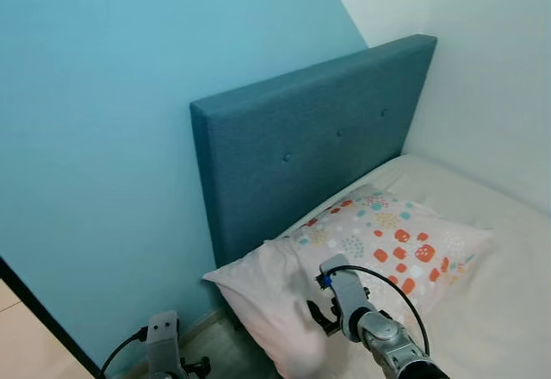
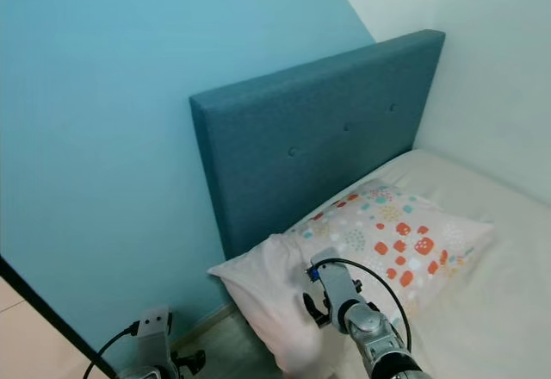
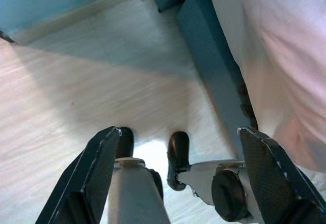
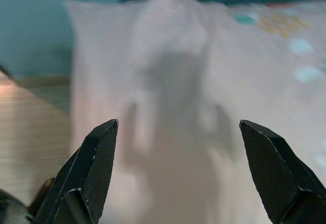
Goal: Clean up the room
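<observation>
Right wrist view looking straight onto the pillow point(image 4: 178, 107), blurred; right claw point(image 4: 178, 173) standing wide open, holding nothing, fingertips point(image 4: 97, 158) spread to either side of a raised fold in the plain pale end.

Pillow lying at the head corner of the bed point(image 1: 508, 310), against the blue headboard point(image 1: 318, 138), its plain end overhanging the bed's side edge above the floor, its patterned end reaching in toward the mattress middle. Right claw point(image 1: 323, 314) hovering at that overhanging end; touching or just clear, impossible to say.

Handling, as judgement: looking light, soft, loosely filled; likely sagging and folding when lifted by one end. Cover cloth probably bunching easily, so pinching a gathered fold or the corner seam seeming better than trying to span the bulk. Nothing fragile; a slip costing little beyond a drop to the floor point(image 3: 76, 91).

Left claw point(image 3: 178, 183) hanging low beside the bed frame, fingers well apart, empty.

Hard to make out: whole foot end of the bed cut off; underside of the pillow and anything beneath it hidden; right claw's fingers mostly masked by its own wrist in the head views; rest of the room out of frame, so remaining clutter unknown.
</observation>
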